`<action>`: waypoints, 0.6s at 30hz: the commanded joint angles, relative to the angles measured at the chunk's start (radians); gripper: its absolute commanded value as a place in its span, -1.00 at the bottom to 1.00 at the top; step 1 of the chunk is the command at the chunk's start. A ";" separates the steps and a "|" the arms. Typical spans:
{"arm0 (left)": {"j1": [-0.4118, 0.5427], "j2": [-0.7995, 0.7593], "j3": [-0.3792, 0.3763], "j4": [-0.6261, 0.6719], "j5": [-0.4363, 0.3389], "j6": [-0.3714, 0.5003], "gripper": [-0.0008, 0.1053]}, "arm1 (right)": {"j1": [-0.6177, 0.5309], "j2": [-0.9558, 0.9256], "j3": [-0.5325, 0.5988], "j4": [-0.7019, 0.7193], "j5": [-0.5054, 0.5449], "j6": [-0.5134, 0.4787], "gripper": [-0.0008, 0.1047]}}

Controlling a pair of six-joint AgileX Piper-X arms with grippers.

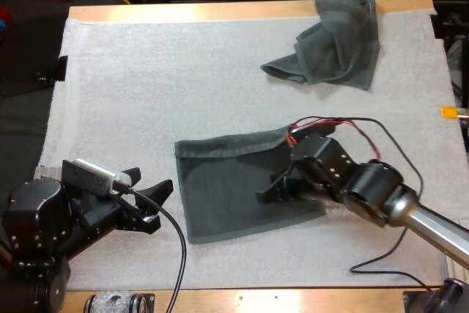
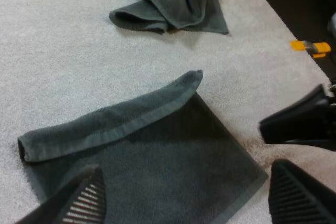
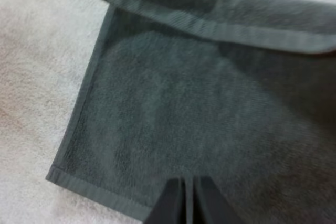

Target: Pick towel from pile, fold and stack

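Observation:
A dark grey-green towel (image 1: 234,188) lies flat in the middle of the mat, its far edge folded over in a narrow strip (image 2: 110,124). A second, crumpled towel (image 1: 333,38) sits at the far right (image 2: 173,1). My left gripper (image 1: 150,183) is open beside the flat towel's left edge, and its fingers (image 2: 79,200) stand wide apart over the bare mat. My right gripper (image 1: 267,194) hovers over the flat towel's right part. Its fingers (image 3: 176,203) touch each other above the cloth (image 3: 173,114), with nothing between them.
The white mat (image 1: 146,78) covers the table, with bare room at the left and far middle. The wooden table edge (image 1: 220,11) runs along the far side. The right arm (image 1: 381,192) reaches in low across the mat's right front.

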 commanded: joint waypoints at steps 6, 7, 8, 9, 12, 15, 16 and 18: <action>-0.005 -0.003 0.000 -0.005 0.011 -0.010 0.20 | -0.005 0.117 -0.001 -0.098 -0.012 -0.019 -0.96; -0.005 -0.003 0.000 -0.005 0.011 -0.010 0.20 | -0.005 0.133 -0.001 -0.109 -0.012 -0.019 -0.96; -0.005 -0.003 0.000 -0.005 0.011 -0.011 0.20 | -0.005 0.154 -0.001 -0.123 -0.012 -0.019 -0.96; -0.005 -0.003 0.000 -0.005 0.011 -0.013 0.20 | -0.005 0.169 -0.001 -0.132 -0.011 -0.019 -0.96; -0.005 -0.003 0.000 -0.005 0.011 -0.020 0.20 | -0.007 0.216 -0.004 -0.158 -0.008 -0.019 -0.96; -0.005 -0.003 0.000 -0.002 0.011 -0.019 0.20 | -0.015 0.255 -0.004 -0.183 0.008 -0.019 -0.96; -0.005 -0.003 0.000 -0.002 0.011 -0.019 0.20 | -0.020 0.265 -0.004 -0.194 0.008 -0.019 -0.96; -0.005 -0.003 0.000 -0.001 0.011 -0.019 0.20 | -0.031 0.287 -0.007 -0.215 0.008 -0.019 -0.96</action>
